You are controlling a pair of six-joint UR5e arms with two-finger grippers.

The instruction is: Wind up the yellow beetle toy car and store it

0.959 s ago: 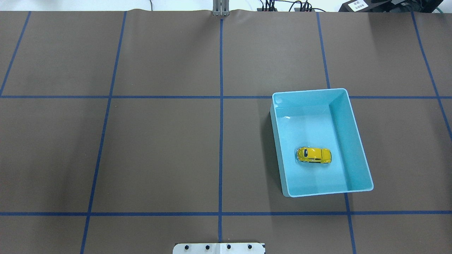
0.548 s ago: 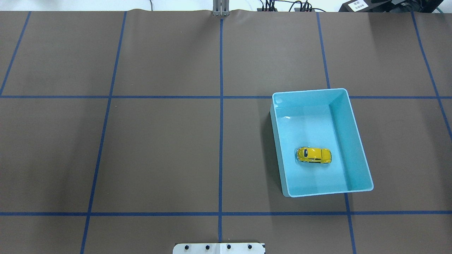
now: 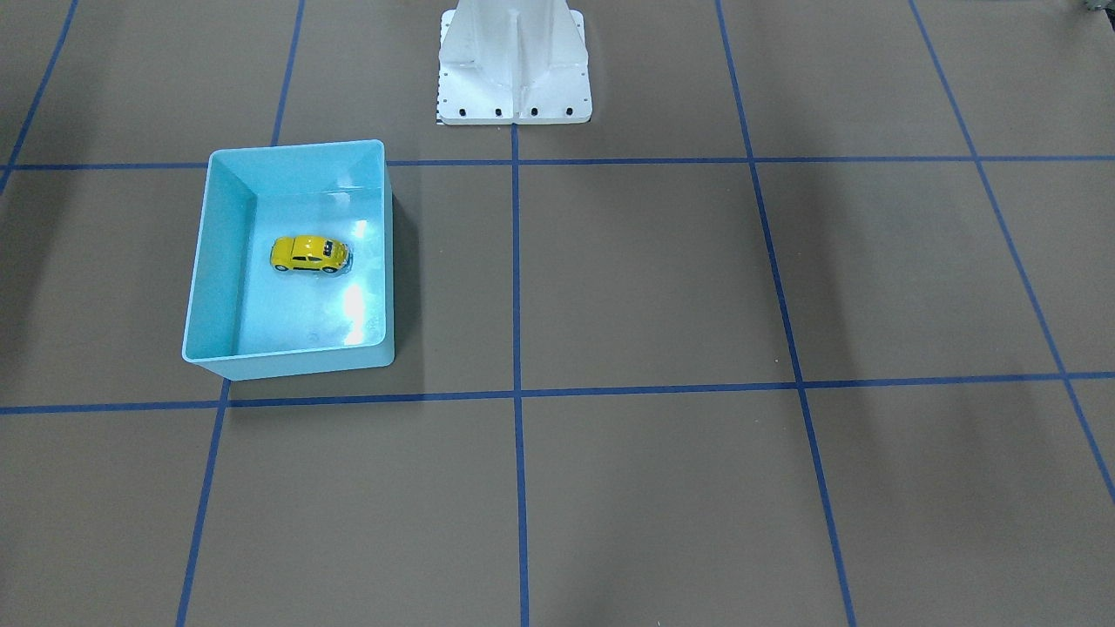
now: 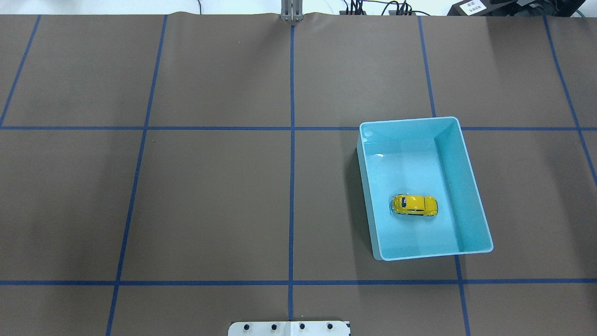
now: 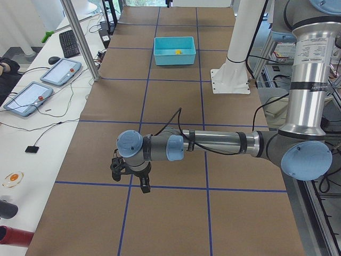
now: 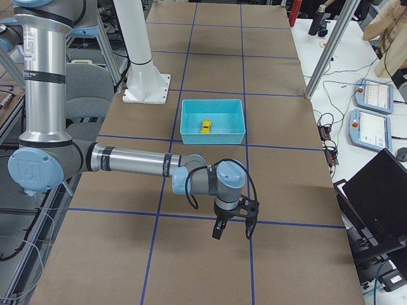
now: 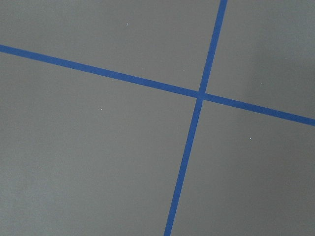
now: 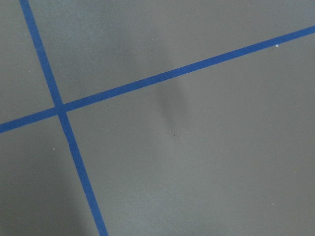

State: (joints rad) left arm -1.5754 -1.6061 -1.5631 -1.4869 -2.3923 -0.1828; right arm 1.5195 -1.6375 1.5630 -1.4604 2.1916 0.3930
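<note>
The yellow beetle toy car (image 4: 414, 205) rests on its wheels on the floor of the light blue bin (image 4: 406, 120), nothing touching it; it also shows in the front-facing view (image 3: 309, 253) and small in both side views (image 5: 178, 52) (image 6: 206, 126). My left gripper (image 5: 132, 178) hangs over bare table far from the bin, seen only from the left end, and it is open. My right gripper (image 6: 232, 229) hovers over the mat a short way from the bin (image 6: 213, 138), seen only from the right end; it is open. Both wrist views hold only mat and tape lines.
Brown mat with a blue tape grid (image 4: 291, 186) covers the table. The white robot pedestal (image 3: 514, 70) stands at the table's edge. Tablets and a keyboard (image 5: 48, 80) lie on a side bench, with a laptop (image 6: 381, 197) at the other end.
</note>
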